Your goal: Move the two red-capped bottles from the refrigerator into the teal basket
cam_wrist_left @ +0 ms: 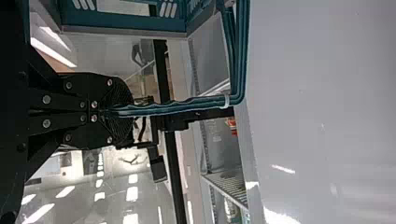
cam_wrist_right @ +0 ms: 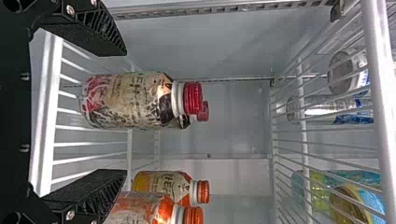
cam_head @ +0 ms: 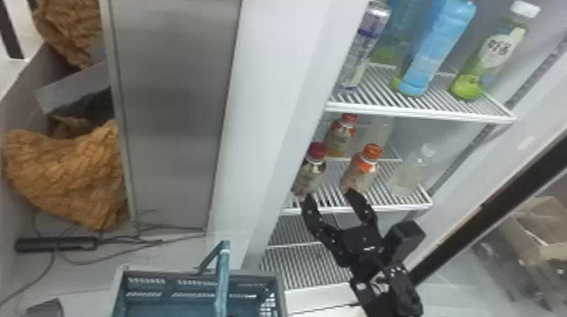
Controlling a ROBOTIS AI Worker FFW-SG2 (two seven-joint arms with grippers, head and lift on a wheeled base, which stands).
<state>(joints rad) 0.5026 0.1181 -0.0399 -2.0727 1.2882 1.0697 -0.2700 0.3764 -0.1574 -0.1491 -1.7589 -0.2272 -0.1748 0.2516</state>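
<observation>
In the head view my right gripper [cam_head: 330,197] stands open at the middle shelf's front edge, close to a bottle with a dark red cap [cam_head: 310,172]. The right wrist view has that gripper [cam_wrist_right: 125,113] with its fingers spread, and the upright red-capped bottle [cam_wrist_right: 133,100] stands beyond and between them, not gripped. A second red cap [cam_wrist_right: 204,112] peeks out behind it, its bottle mostly hidden. The teal basket [cam_head: 168,302] is at the bottom of the head view. In the left wrist view my left gripper [cam_wrist_left: 109,111] is shut on the basket's handle [cam_wrist_left: 187,105].
Orange-capped bottles [cam_head: 361,170] stand right beside the red-capped one, and a clear bottle [cam_head: 411,173] is farther right. The upper shelf [cam_head: 422,110] with tall bottles overhangs them. The fridge's white side wall [cam_head: 270,126] rises at the left of the shelves.
</observation>
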